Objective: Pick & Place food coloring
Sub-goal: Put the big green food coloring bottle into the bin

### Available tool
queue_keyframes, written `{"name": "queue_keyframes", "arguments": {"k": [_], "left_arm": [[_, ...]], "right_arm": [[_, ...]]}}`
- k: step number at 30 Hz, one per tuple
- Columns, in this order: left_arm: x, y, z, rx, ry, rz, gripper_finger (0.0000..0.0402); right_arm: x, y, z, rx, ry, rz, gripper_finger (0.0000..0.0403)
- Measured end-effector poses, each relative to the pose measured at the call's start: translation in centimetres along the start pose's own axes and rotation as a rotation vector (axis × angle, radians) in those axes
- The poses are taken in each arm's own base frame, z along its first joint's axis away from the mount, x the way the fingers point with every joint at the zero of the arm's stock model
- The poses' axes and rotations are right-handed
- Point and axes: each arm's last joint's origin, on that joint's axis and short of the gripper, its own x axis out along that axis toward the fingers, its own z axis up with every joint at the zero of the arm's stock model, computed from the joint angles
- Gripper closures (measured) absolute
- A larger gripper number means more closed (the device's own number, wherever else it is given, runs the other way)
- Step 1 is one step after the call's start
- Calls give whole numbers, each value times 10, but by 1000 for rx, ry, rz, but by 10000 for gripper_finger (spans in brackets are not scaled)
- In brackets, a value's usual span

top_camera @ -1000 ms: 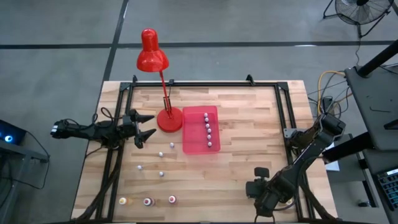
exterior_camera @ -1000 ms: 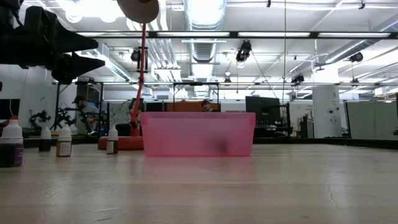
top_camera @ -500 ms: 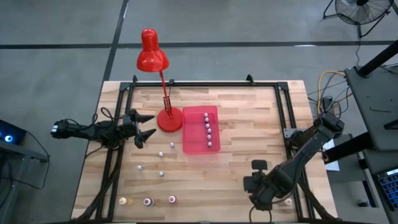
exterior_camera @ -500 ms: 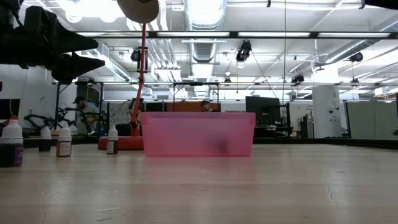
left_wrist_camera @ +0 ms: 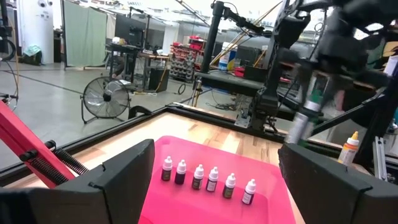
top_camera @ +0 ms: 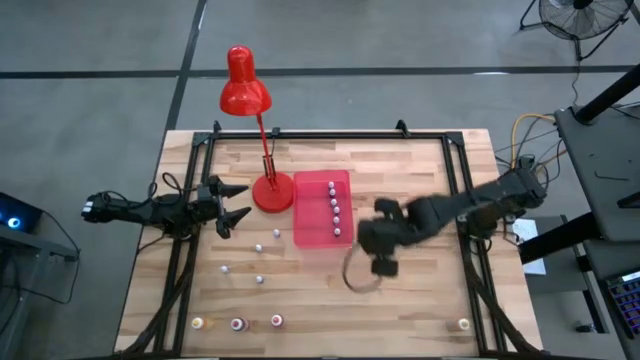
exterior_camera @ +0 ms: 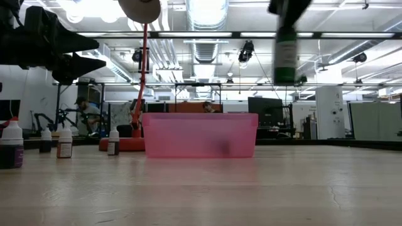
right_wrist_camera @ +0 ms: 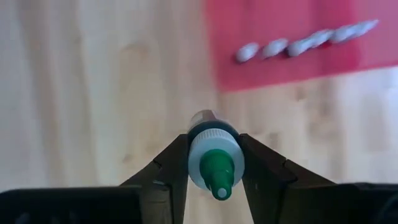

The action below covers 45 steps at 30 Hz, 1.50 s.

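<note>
Green-tipped bottle (right_wrist_camera: pixel 214 158) pinched in right claw (right_wrist_camera: pixel 213 163), seemingly upright.

Right hand (top_camera: pixel 372 243) swung to tray (top_camera: pixel 322 240), apparently carrying green-capped bottle (right_wrist_camera: pixel 213 159).

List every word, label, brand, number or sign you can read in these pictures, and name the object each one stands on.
None can be read.
Food coloring bottles in the pink tray: labels too small.
Green-capped bottle in the right gripper: label blurred.
Bottles on the table: labels too small.

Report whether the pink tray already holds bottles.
Yes: the pink tray holds six bottles standing upright in a row, seen in the left wrist view.
</note>
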Motion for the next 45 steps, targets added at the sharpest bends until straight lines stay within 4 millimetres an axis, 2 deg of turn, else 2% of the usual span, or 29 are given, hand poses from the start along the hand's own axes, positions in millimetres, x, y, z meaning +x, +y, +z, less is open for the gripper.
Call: {"name": "queue_keyframes", "arguments": {"k": [8, 12, 16, 20, 27, 36, 45], "left_arm": [[0, 0, 0, 0, 0, 1, 87], [0, 0, 0, 0, 0, 1, 87], [0, 0, 0, 0, 0, 0, 87], [0, 0, 0, 0, 1, 0, 87], [0, 0, 0, 0, 1, 0, 87], [0, 0, 0, 0, 1, 0, 87], [0, 0, 0, 0, 1, 0, 87]], "right_arm": [[-1, -86, 44, 72, -54, -87, 295], [5, -125, 65, 94, -55, -121, 295], [14, -158, 85, 116, -60, -122, 295], [28, -182, 100, 108, -50, -111, 295], [55, -203, 102, 110, 28, -96, 295], [75, -204, 93, 100, 63, -69, 295], [92, -209, 91, 98, 22, -79, 295]]}}
